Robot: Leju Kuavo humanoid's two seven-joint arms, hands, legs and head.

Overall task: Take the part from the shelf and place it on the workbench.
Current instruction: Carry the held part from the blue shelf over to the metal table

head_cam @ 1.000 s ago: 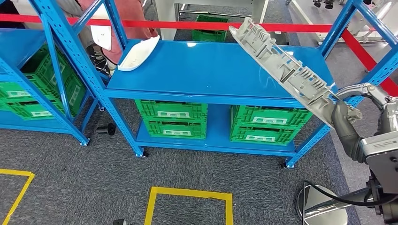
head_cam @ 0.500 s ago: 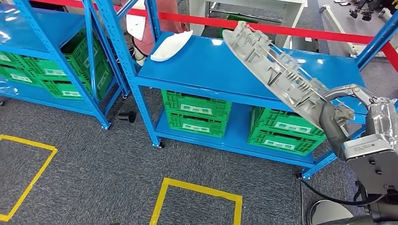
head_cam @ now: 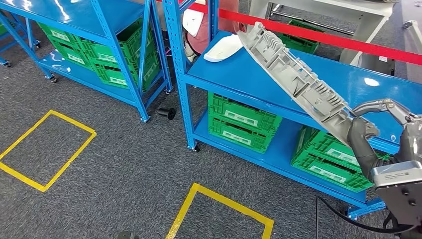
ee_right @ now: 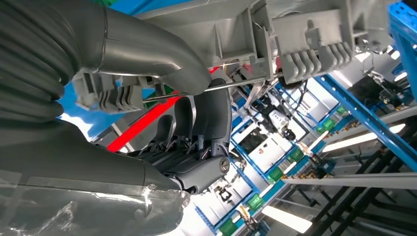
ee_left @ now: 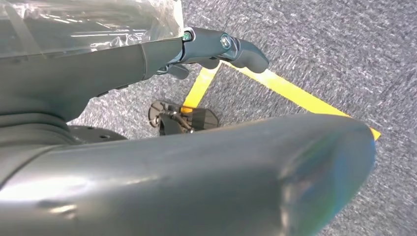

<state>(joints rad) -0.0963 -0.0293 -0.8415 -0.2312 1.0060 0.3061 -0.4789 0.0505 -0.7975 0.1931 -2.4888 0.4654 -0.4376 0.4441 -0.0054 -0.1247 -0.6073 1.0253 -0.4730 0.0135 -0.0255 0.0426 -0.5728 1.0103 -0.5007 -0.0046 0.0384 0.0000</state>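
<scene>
A long grey ribbed plastic part (head_cam: 293,79) slants up and to the left in the head view, its lower end gripped by my right hand (head_cam: 361,137) at the right edge. It hangs in front of and above the blue shelf (head_cam: 239,69). Close up in the right wrist view, the thumb and dark fingers of my right hand (ee_right: 196,123) clamp the part's (ee_right: 295,39) ribbed edge. My left hand (ee_left: 216,46) hangs over the grey carpet with its fingers apart and nothing in it.
A white curved part (head_cam: 222,48) lies on the shelf's far left corner, with a person in pink (head_cam: 226,22) behind it. Green crates (head_cam: 244,122) fill the lower shelf. Red barrier tape (head_cam: 318,37) runs behind. Yellow floor squares (head_cam: 219,209) mark the carpet.
The whole picture has slid right and nearer, so the camera has turned left; a second blue rack now fills the upper left. My right hand still holds the part at the same slant.
</scene>
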